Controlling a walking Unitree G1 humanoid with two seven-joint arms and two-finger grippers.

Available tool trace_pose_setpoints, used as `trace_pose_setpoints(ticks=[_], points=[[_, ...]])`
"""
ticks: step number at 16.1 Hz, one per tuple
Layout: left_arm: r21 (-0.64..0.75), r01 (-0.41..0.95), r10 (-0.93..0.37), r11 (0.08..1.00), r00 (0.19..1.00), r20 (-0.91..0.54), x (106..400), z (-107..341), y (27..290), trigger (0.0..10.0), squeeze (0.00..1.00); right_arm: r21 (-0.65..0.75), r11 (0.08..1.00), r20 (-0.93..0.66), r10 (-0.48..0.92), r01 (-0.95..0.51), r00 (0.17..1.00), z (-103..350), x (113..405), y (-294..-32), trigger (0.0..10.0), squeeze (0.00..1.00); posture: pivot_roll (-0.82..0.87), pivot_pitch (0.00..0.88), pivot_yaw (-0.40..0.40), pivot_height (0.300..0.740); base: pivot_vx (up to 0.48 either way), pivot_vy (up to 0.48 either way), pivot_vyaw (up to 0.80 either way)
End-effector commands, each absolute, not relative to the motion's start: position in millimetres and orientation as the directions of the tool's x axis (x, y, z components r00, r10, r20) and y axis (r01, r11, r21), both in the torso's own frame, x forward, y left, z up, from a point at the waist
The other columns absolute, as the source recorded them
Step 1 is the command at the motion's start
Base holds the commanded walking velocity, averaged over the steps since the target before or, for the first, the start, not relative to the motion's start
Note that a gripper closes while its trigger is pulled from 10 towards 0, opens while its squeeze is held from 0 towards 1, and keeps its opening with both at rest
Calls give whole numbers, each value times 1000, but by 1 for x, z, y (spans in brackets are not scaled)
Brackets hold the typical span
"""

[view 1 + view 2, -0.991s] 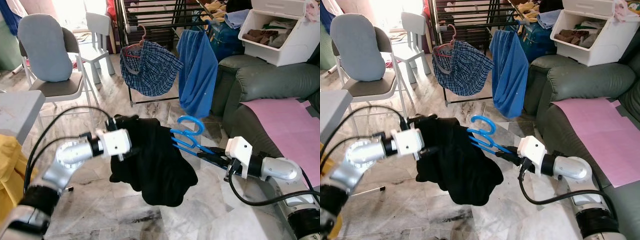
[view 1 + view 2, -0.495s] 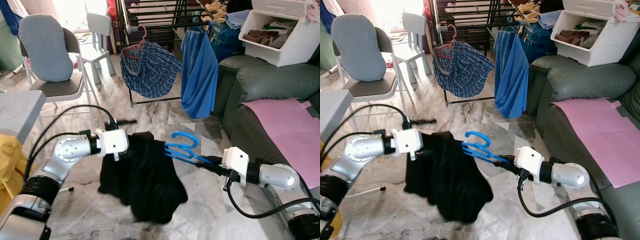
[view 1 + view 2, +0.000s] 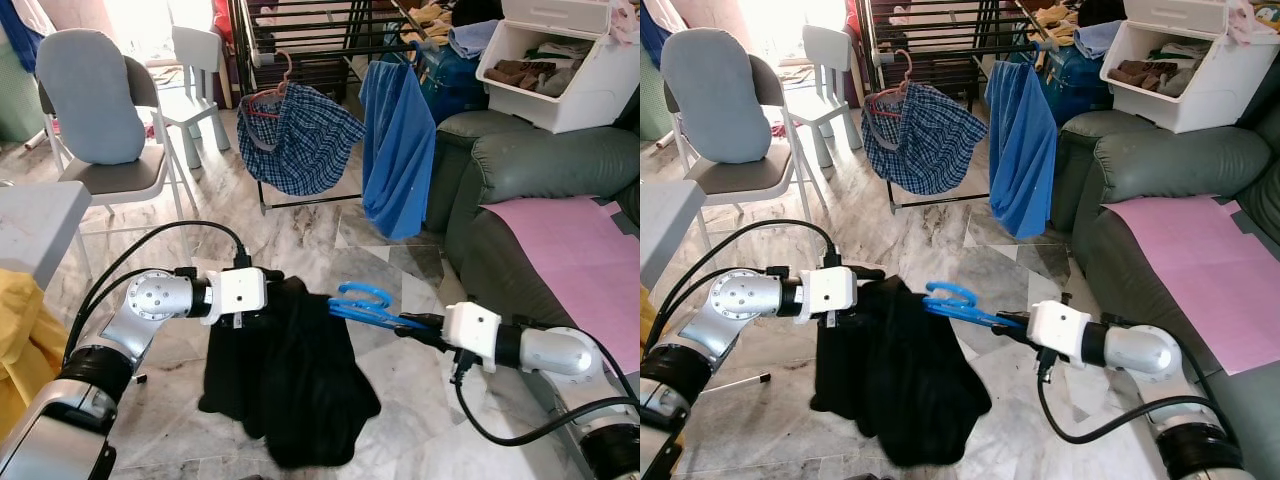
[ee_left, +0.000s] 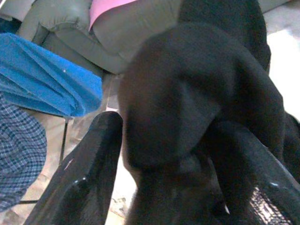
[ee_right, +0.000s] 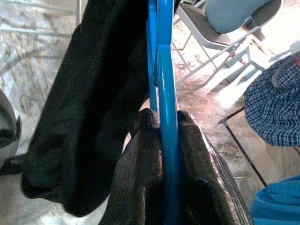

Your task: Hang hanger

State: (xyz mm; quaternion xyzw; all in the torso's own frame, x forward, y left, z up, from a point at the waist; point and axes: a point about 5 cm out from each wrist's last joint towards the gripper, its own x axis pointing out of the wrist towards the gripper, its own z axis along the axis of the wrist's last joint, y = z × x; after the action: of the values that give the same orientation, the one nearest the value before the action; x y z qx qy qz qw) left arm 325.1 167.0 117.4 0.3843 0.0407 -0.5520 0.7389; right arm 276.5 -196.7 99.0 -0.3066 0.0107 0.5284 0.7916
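Observation:
A black garment (image 3: pixel 285 380) hangs over one arm of a blue plastic hanger (image 3: pixel 365 303) above the marble floor. My left gripper (image 3: pixel 272 284) is shut on the garment's top edge; in the left wrist view black cloth (image 4: pixel 197 93) is bunched between the fingers (image 4: pixel 84 178). My right gripper (image 3: pixel 412 324) is shut on the hanger's other arm, holding it almost level with the hook pointing away from me. In the right wrist view the blue bar (image 5: pixel 164 84) runs between the two pads (image 5: pixel 136 178). Behind stands the black drying rack (image 3: pixel 330 40).
A plaid garment on a pink hanger (image 3: pixel 295 135) and a blue shirt (image 3: pixel 395 150) hang from the rack. A grey sofa (image 3: pixel 540 170) with a pink sheet (image 3: pixel 570 240) is on the right. A cushioned chair (image 3: pixel 95 100) and a grey table (image 3: pixel 30 225) are on the left.
The hanger has dropped and tilted flatter, its hook lower than before. The black garment hangs lower and longer. My left gripper has shifted slightly right, closer to the hanger.

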Motion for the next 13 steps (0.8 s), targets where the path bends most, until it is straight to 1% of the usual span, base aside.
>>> trace_pose_setpoints(ticks=[1,5,13], points=[[529,844,-787,85,383,-483,331,125,166,0,0,-528,254,-297,839,-811,456,110,283,-193,10000,0,-90,0,23,740,0,0,0],[490,867,-788,86,360,-499,335,128,167,0,0,-550,247,-288,840,-798,459,108,284,-191,10000,0,-90,0,24,740,0,0,0],[441,895,-787,64,317,-529,333,117,164,0,0,-562,255,-271,842,-787,466,107,286,-188,10000,0,-95,0,23,740,0,0,0]])
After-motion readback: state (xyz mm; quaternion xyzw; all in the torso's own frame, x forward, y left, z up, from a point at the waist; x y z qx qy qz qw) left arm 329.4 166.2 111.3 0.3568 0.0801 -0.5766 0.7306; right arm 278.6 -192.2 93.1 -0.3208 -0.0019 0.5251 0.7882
